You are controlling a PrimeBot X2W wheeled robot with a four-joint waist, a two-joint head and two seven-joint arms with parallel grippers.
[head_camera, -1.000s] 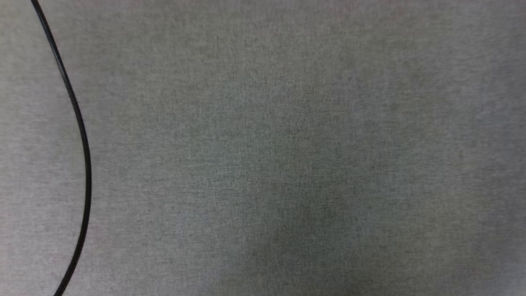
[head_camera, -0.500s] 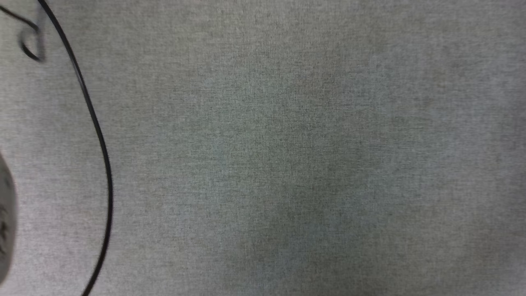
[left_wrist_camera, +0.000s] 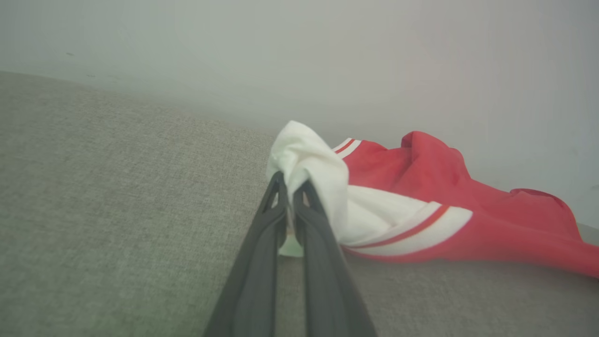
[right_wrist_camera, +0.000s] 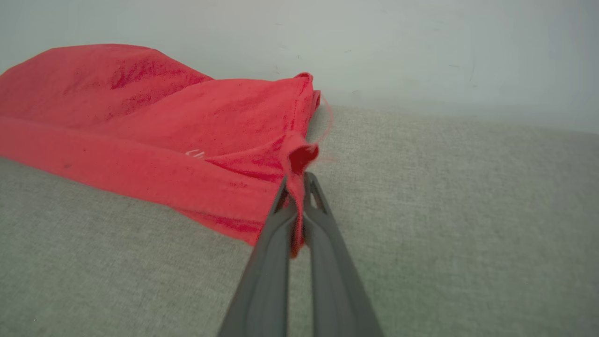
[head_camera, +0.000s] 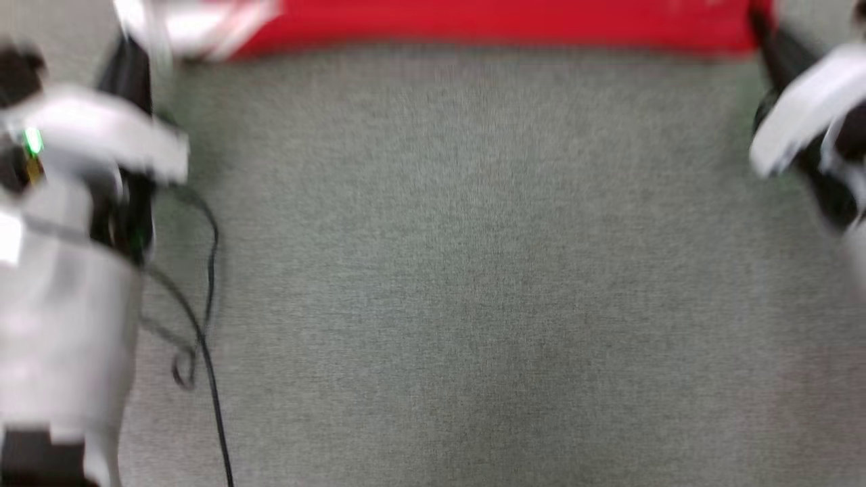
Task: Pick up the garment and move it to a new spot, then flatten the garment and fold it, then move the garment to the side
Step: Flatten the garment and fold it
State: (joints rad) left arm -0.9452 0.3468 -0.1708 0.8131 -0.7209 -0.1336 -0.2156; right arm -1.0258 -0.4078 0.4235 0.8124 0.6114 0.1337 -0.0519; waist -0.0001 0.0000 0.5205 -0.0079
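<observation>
The garment (head_camera: 500, 24) is a bright red band stretched across the top of the blurred head view, white at its left end. My left gripper (left_wrist_camera: 291, 185) is shut on a bunched white panel of the garment (left_wrist_camera: 421, 196), whose red body with striped trim lies to its right on the grey cloth. Red fabric at one corner of the garment (right_wrist_camera: 140, 121) is pinched in my right gripper (right_wrist_camera: 298, 180), which is shut; the rest trails off to its left. My pale left arm (head_camera: 67, 270) and right arm (head_camera: 805, 115) reach up the sides towards the garment's ends.
A grey cloth surface (head_camera: 473, 270) spreads below the garment. A black cable (head_camera: 210, 379) loops along its left side by my left arm. Just behind the garment in both wrist views stands a pale wall (left_wrist_camera: 327, 56).
The whole head picture has shifted, so the camera has moved. Earlier it held grey cloth and the cable; now the red garment and both arms are in it, blurred.
</observation>
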